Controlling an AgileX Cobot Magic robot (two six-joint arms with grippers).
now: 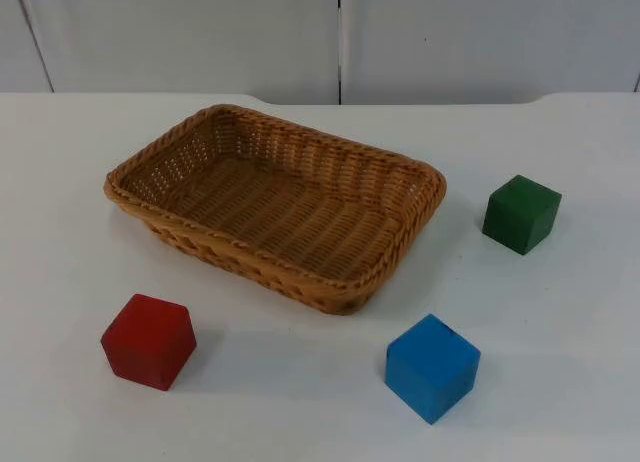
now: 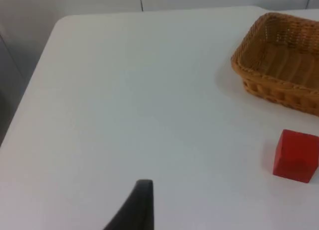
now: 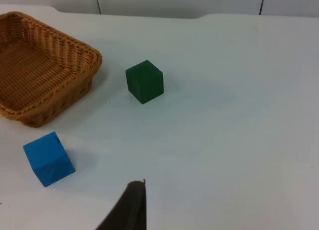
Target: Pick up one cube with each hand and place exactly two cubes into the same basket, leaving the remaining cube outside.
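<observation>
Each gripper is empty, though, oddly, whether it's open or closed stays untellable; the basket (image 1: 280, 207) sits mid-frame, red cube (image 1: 148, 341), blue cube (image 1: 432, 367), green cube (image 1: 521, 214) outside.

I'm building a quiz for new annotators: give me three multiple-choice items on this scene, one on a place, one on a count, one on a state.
1. Which cube lies nearest the left arm's side of the table?
A red
B green
C blue

2. How many cubes are on the table?
A two
B three
C four

3. What is in the basket?
A one cube
B two cubes
C nothing

Answers:
1 A: the red cube sits at the top view's left, below the basket.
2 B: red, the blue cube and the green cube.
3 C: all three cubes rest on the table, outside the rim.
</observation>
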